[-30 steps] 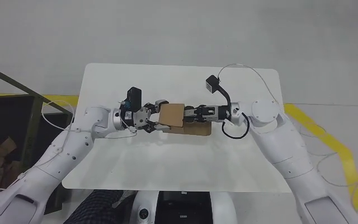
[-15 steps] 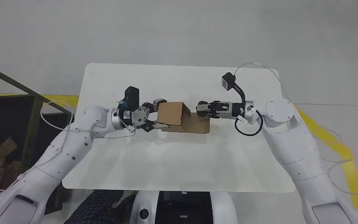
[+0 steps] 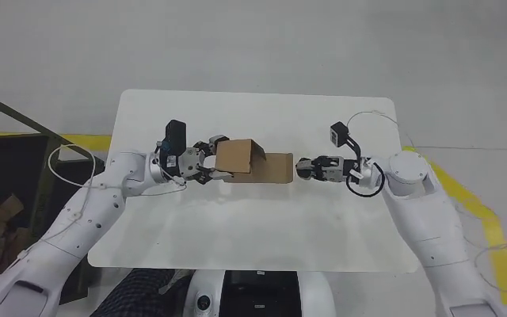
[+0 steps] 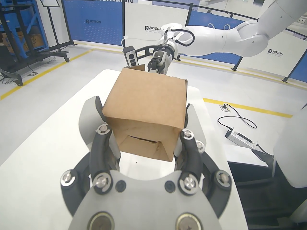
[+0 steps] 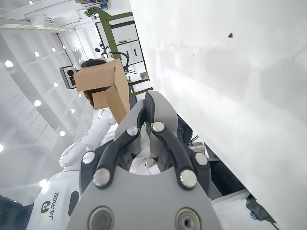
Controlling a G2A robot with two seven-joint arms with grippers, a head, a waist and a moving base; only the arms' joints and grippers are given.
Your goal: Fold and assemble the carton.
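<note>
**White table: carton being gripped at one end while the other arm is being drawn off**

White, smooth tabletop (image 3: 238, 230) is being seen from above in the top view. Near its middle the carton (image 3: 238, 158) is being clamped across its sides by the left gripper (image 3: 207, 158). A second ago the right gripper (image 3: 301, 169) was up against the carton; it is now being pulled back and is standing just clear of the outstretched flap (image 3: 277, 168). That flap is lying flat and unfolded, so the end is judged not yet closed, and a fresh approach is probably being prepared.

From the left wrist view, the carton (image 4: 146, 101) is being shown as matte brown cardboard, squared into a box with crisp edges. Its near end is being left partly open, with an inner panel tucked in. The left gripper (image 4: 144, 120) is being pressed on both side walls. The underside is not touching the table. The right gripper (image 4: 157, 66) is being seen beyond the far end.

From the right wrist view, the right gripper (image 5: 146, 104) is being kept closed on nothing, its ribbed pads meeting. The carton (image 5: 103, 84) is being seen apart from it.
</note>
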